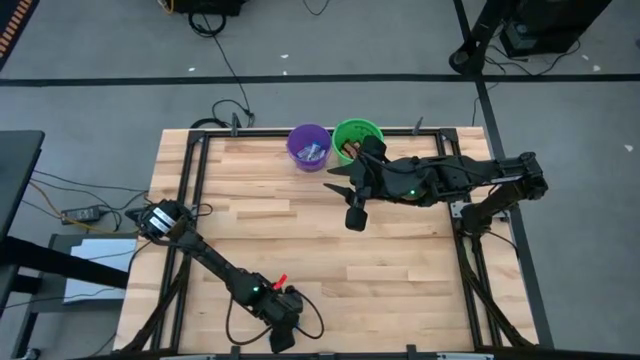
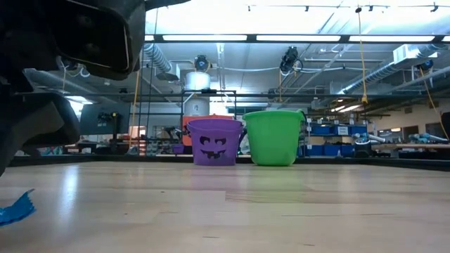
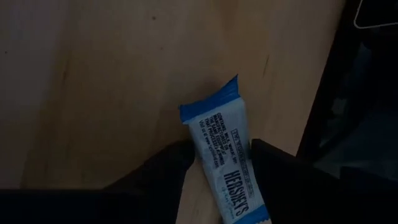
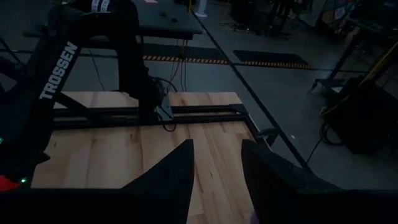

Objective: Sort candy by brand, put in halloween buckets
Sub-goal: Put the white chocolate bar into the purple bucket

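Your left tool (image 3: 221, 163) sits at the bottom centre of the high view, low over the wooden desk (image 1: 400, 270). Its two dark fingers (image 3: 163, 168) straddle a blue-and-white candy bar (image 3: 222, 155) lying flat on the boards. The jaws stand part-open beside the wrapper; you cannot tell whether they grip it yet.

Your right tool (image 1: 352, 200) hangs just below the green bucket (image 1: 357, 132) at upper centre, jaws part-open and holding nothing.

Progress, as a judgement: the purple bucket (image 1: 309, 146) holds pale wrappers and the green one something dark, so most sorting looks done. This bar is the only loose candy seen on the desk. It likely belongs in the purple bucket.

Materials: the wrapper is a glossy, crinkled film with serrated ends and printed lettering. The buckets are smooth round plastic pails, the purple one (image 2: 214, 141) bearing a moulded jack-o'-lantern face. The desk is pale butcher-block wood with a dark metal frame
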Action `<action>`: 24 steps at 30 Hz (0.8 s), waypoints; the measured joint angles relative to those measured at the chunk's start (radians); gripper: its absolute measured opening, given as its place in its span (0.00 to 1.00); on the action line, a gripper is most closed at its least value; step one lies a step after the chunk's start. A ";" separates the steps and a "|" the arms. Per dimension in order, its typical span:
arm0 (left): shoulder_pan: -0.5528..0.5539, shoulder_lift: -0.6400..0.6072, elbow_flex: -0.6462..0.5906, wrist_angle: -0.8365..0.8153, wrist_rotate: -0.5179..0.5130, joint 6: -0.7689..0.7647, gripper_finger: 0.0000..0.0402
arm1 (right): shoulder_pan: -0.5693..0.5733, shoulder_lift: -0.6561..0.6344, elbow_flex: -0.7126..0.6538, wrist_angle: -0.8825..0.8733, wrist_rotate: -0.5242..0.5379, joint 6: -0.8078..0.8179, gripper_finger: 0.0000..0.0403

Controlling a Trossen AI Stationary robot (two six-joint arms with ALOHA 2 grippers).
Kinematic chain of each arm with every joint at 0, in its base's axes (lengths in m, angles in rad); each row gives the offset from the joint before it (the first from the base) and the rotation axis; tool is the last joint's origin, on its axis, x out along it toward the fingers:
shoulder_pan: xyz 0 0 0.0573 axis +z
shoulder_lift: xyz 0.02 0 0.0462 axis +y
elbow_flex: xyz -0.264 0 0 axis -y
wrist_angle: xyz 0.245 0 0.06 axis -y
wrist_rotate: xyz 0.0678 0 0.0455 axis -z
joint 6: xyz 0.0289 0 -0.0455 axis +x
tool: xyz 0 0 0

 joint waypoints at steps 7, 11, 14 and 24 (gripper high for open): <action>0.002 0.005 0.000 -0.010 -0.004 0.022 0.31 | 0.000 0.000 0.000 -0.002 0.000 0.000 0.36; 0.004 0.005 -0.001 -0.011 -0.001 0.026 0.09 | 0.000 0.000 0.000 -0.002 0.000 -0.005 0.36; 0.004 0.006 0.005 -0.015 0.000 0.026 0.08 | 0.000 0.000 0.000 -0.002 0.000 -0.007 0.36; 0.022 0.014 0.111 -0.162 0.008 0.113 0.09 | 0.000 0.000 0.000 -0.002 0.000 -0.033 0.36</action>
